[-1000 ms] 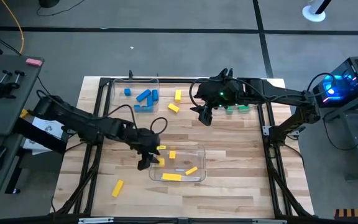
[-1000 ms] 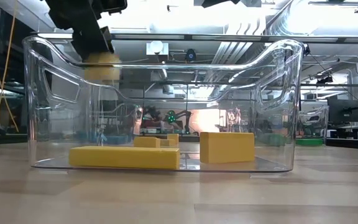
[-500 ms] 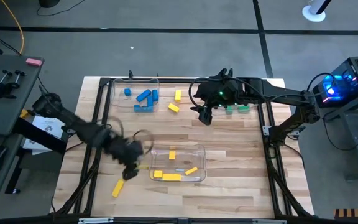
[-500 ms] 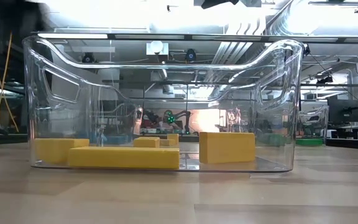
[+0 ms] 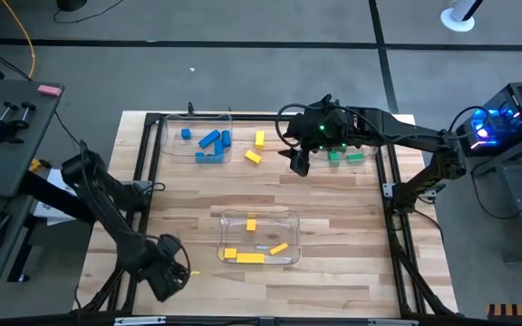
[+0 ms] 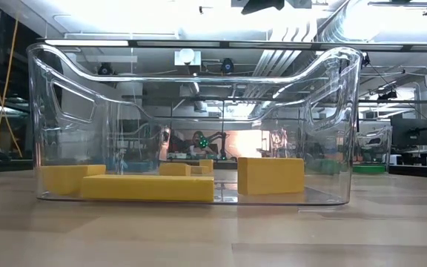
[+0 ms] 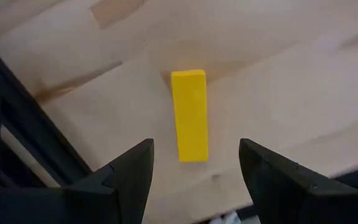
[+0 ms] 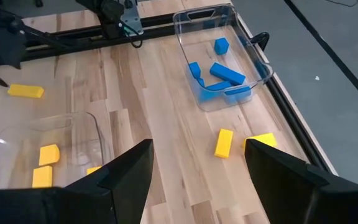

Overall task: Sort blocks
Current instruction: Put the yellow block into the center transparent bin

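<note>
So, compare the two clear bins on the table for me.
The far bin holds blue blocks; the near bin holds yellow blocks. The far bin sits by the table's back edge; the near bin sits mid-table, toward the front. Both are clear, rectangular and open-topped.

Arms: two, dark, jointed segments | Left tool [image 7: 194, 165]: two black angular fingers | Right tool [image 8: 197, 168]: matching black fingers | Right arm wrist: green lights, looped black cable | Left arm: black cable alongside

Left pincer [image 5: 172, 276] hides most of yellow block [image 5: 185, 272], apparently.
</note>
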`<state>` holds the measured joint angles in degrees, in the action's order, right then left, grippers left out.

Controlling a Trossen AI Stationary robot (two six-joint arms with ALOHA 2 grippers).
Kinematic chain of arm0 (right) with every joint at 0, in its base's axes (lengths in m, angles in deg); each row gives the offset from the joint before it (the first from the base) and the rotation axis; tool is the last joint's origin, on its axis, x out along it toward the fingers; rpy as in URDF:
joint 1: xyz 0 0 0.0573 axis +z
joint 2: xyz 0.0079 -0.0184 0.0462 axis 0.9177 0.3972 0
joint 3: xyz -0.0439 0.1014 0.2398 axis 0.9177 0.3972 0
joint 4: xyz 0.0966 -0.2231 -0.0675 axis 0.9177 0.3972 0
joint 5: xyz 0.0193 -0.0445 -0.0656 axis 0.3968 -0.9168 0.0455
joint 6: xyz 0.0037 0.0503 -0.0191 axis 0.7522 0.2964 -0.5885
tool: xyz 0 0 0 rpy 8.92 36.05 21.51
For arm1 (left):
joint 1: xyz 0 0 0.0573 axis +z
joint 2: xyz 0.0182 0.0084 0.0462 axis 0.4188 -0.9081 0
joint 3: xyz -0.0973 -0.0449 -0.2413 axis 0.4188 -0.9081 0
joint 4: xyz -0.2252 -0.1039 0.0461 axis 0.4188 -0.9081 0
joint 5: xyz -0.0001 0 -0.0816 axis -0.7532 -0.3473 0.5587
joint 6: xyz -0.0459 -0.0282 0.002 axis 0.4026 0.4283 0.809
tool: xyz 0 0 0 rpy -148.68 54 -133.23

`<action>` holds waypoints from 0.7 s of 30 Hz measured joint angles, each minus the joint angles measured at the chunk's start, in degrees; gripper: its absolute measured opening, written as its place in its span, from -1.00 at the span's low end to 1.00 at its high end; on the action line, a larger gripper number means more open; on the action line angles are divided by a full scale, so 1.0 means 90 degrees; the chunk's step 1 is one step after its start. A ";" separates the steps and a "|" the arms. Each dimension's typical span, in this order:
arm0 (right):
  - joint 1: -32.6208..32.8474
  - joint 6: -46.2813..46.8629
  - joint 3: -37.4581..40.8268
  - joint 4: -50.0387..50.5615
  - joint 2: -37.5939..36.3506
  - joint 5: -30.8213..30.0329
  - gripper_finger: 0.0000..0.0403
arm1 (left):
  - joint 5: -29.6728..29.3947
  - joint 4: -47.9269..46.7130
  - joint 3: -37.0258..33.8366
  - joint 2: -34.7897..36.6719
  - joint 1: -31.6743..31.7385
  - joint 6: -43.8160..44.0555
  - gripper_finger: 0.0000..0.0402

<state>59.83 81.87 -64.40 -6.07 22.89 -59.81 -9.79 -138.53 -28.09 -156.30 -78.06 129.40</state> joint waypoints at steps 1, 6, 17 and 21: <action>-0.0004 -0.0001 0.0000 -0.0002 0.0000 0.0032 0.25 | -0.0002 0.0003 0.0000 -0.0109 0.0001 0.0017 0.11; -0.0012 0.0000 0.0000 0.0000 0.0000 0.0040 0.25 | 0.0160 0.0254 0.0000 -0.0574 0.0089 -0.0117 0.11; -0.0012 0.0000 0.0000 0.0003 0.0000 0.0040 0.25 | 0.0447 0.0756 -0.0291 -0.1081 0.0092 -0.0087 0.11; -0.0012 0.0000 0.0000 0.0003 0.0000 0.0066 0.25 | 0.0545 0.1585 -0.0719 -0.1059 0.0092 -0.0095 0.11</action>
<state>59.72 81.87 -64.40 -6.05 22.89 -59.22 -4.88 -124.27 -34.55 -165.84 -77.23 128.54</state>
